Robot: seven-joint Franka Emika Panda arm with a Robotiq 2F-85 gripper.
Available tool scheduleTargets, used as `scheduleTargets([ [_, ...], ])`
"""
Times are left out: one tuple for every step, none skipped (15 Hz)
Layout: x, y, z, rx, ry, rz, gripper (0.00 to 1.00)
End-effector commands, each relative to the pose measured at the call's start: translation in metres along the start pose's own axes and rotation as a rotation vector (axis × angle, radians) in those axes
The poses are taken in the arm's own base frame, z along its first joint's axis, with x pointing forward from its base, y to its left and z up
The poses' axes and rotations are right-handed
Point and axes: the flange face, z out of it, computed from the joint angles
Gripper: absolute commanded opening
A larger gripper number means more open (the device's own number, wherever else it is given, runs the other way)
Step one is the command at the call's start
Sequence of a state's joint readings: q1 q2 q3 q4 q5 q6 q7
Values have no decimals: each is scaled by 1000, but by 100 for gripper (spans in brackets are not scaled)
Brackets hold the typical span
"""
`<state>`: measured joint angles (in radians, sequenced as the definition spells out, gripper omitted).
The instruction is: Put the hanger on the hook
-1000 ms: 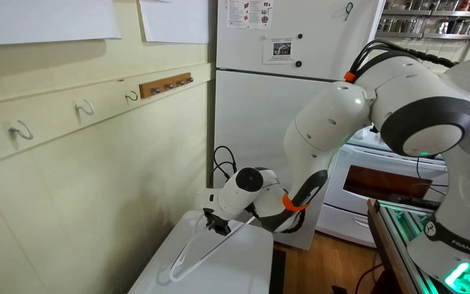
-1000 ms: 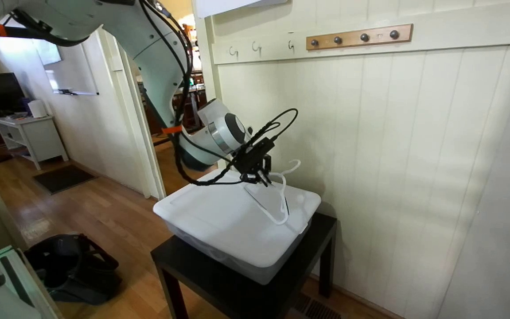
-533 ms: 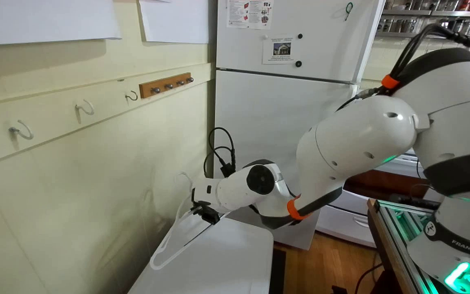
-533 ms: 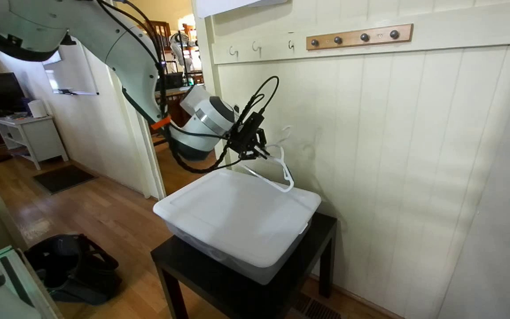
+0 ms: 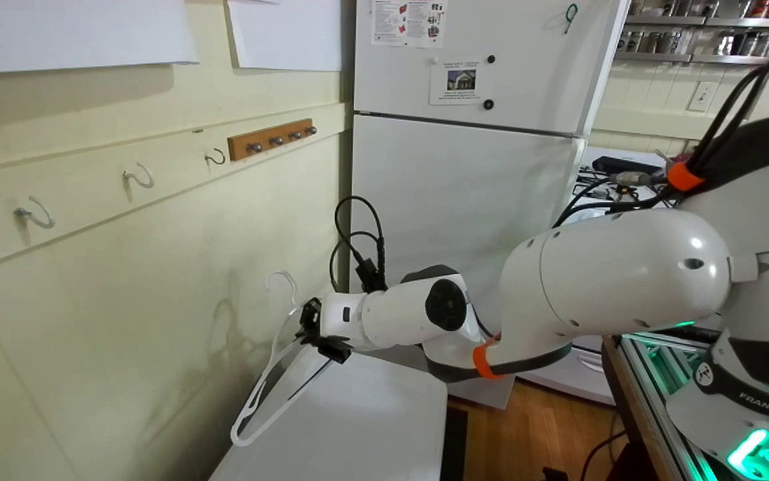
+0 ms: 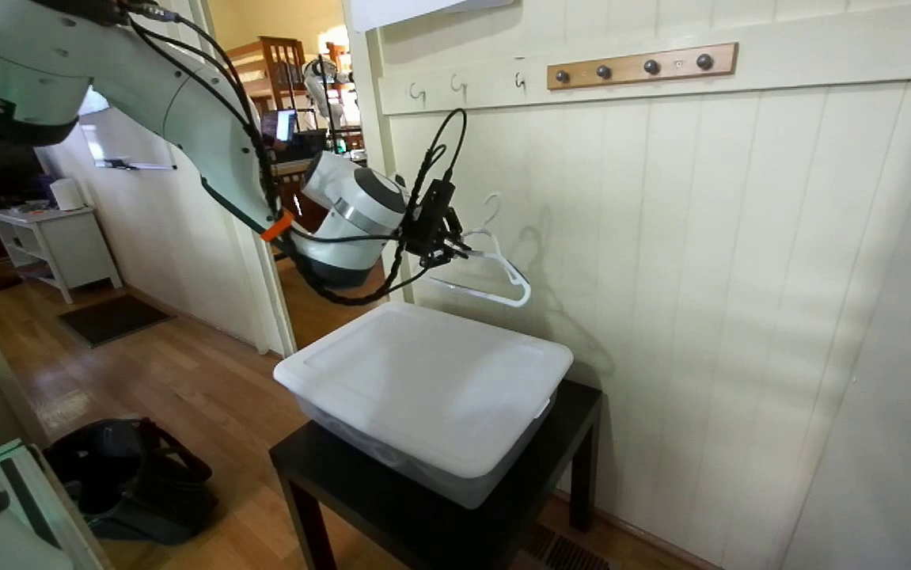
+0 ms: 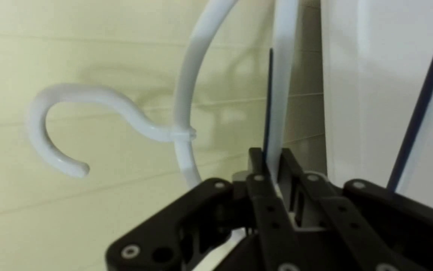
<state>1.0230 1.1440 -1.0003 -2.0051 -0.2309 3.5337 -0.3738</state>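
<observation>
One white clothes hanger [image 7: 281, 79], in the grasp of my single gripper [image 7: 272, 162]: in the wrist view its two fingers [image 7: 256, 162] are brought together with one white bar of the hanger between them. The one curved top [image 7: 66, 93] of the hanger points left in that view; I count two thin dark strips [image 7: 426, 94], one alongside the gripped bar, one near the right edge.

In an exterior view I have the hanger in the air above one storage box [image 6: 423, 469], apart from its white lid [image 6: 423, 372] and near the cream wall [image 6: 740, 237], on which it casts a shadow.

Higher, and well apart from the hanger, three small curved wall hooks [image 5: 145, 185] stand in a row on one cream rail [image 5: 177, 164]. To their right, in both exterior views, is one brown wooden strip [image 6: 627, 70] with four knobs [image 6: 705, 61].

The box sits on one black table [image 6: 344, 475]. Farther out, in an exterior view, one black bag [image 6: 138, 514] lies on the wooden floor [image 6: 210, 396]. One white refrigerator [image 5: 464, 187], seen in an exterior view, bears two round black discs [image 5: 488, 104].
</observation>
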Motion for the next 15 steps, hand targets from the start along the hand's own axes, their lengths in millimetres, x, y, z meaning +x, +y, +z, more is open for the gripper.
scheduleTargets([
  [7, 8, -15, -110, 37, -69, 3],
  [12, 11, -19, -135, 51, -87, 3],
  [15, 14, -23, -161, 58, -102, 3],
  [20, 18, -27, -181, 69, -113, 3],
  [23, 21, -30, -205, 77, -125, 3],
  [28, 25, -34, -228, 85, -132, 3],
  [32, 28, -37, -257, 95, -138, 3],
  [36, 32, -41, -278, 103, -148, 3],
  [40, 37, -45, -302, 111, -154, 3],
  [44, 40, -48, -320, 119, -160, 3],
  [48, 44, -51, -342, 127, -169, 3],
  [53, 48, -55, -362, 136, -179, 3],
  [57, 51, -58, -376, 144, -186, 3],
  [62, 55, -61, -390, 151, -196, 3],
  [67, 58, -64, -401, 159, -205, 3],
])
